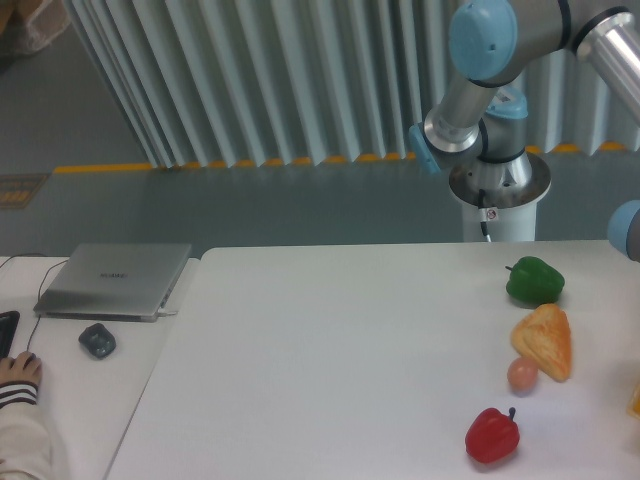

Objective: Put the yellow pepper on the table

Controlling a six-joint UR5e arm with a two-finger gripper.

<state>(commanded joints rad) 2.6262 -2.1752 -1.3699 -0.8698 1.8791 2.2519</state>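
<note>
Four items sit along the right side of the white worktop (330,360): green pepper (535,281), orange-yellow wedge (544,340) just below it, small pinkish ball (522,375) touching the wedge's lower edge, red pepper (492,434) nearest the camera. Yellow pepper not identifiable; a sliver of yellow-orange (635,400) shows at the right frame edge, too cut off to name. Only upper arm links (480,90) and base (498,195) show behind the worktop; the gripper is out of frame, so no telling whether it is open, closed or carrying anything. Judgement: early or transit stage, pepper not yet set down in view. Next move, if the gripper is empty, needs the arm lowered further, to reach for an item. Left: separate desk with laptop (115,280), mouse (97,341), someone's hand (18,372).
</note>
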